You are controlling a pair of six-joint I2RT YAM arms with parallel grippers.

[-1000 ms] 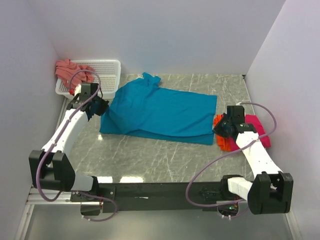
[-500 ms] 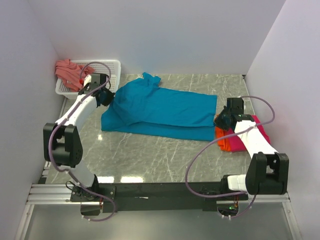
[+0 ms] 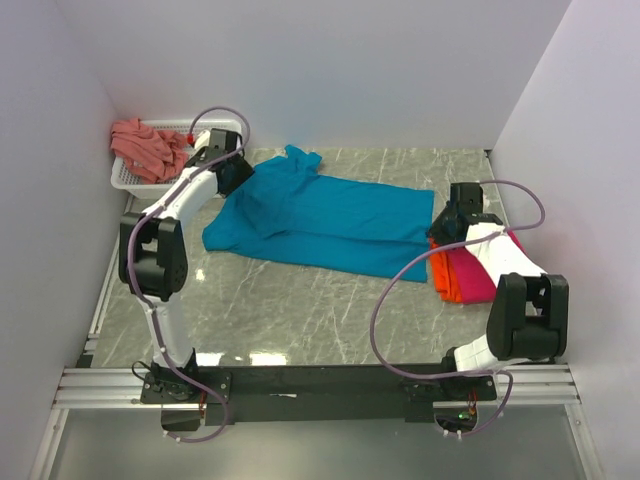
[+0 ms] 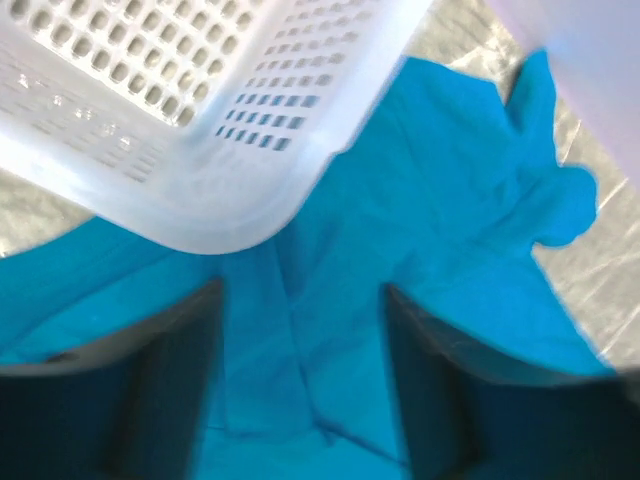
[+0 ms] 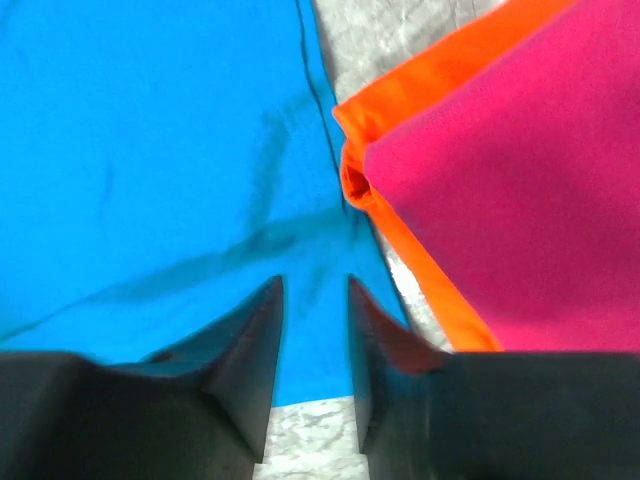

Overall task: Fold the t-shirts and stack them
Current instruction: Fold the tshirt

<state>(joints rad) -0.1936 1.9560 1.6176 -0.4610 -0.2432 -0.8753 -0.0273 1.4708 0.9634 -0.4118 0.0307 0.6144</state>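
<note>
The teal-blue t-shirt (image 3: 340, 225) lies folded flat across the middle of the table. My left gripper (image 3: 238, 178) hovers over its far-left corner by the basket; in the left wrist view the jaws (image 4: 305, 380) stand wide open, with teal cloth (image 4: 450, 200) lying loose below them. My right gripper (image 3: 443, 228) is at the shirt's right edge, jaws (image 5: 315, 330) apart over teal cloth (image 5: 150, 150) and bare marble, holding nothing. A magenta-pink t-shirt (image 3: 467, 282) (image 5: 520, 200) lies folded on an orange one (image 3: 440, 272) (image 5: 440, 80) just right of it.
A white mesh basket (image 3: 225, 130) (image 4: 200, 150) stands at the back left, touching the teal shirt's corner, with a salmon-pink t-shirt (image 3: 145, 145) draped in it. White walls close in on three sides. Marble tabletop (image 3: 300, 310) lies in front of the shirt.
Both grippers swept toward the far side with the teal shirt's ends, folding its near edge back. They were shut earlier and now stand open, the cloth let go.
</note>
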